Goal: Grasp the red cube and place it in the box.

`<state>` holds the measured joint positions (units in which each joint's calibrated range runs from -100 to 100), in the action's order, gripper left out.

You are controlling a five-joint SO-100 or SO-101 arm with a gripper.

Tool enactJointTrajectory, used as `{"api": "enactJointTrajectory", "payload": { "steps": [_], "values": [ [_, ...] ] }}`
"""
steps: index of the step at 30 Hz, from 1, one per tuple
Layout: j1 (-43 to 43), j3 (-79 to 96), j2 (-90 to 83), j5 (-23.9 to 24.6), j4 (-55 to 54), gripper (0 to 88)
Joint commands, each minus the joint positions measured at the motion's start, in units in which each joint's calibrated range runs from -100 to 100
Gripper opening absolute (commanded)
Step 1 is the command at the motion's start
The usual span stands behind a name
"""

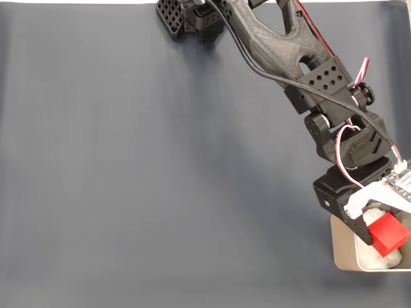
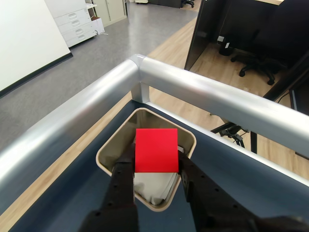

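The red cube (image 1: pixel 390 233) is held between my gripper's (image 1: pixel 379 232) fingers, hanging over the box (image 1: pixel 342 255) at the lower right of the fixed view. In the wrist view the red cube (image 2: pixel 156 150) sits clamped between two black fingers (image 2: pixel 124 170), directly above the beige box (image 2: pixel 111 151). White crumpled paper (image 2: pixel 153 187) lines the box under the cube. My gripper (image 2: pixel 155 166) is shut on the cube. Part of the box runs off the right edge of the fixed view.
A dark grey mat (image 1: pixel 160 167) covers the table. In the wrist view a silver metal rail (image 2: pixel 203 94) borders the table corner just beyond the box. The arm (image 1: pixel 282 51) stretches in from the top of the fixed view.
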<state>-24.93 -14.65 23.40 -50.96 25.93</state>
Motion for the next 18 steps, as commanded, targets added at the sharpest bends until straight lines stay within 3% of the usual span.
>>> {"api": "enactJointTrajectory", "payload": {
  "steps": [1,9,18],
  "values": [
    [-0.5,-3.9,-1.0,-0.7,-0.6,17.0],
    [-0.6,-5.4,-1.1,1.0,-0.6,43.3],
    [0.0,-5.1,-1.6,0.0,-0.4,47.6]
  ]
}}
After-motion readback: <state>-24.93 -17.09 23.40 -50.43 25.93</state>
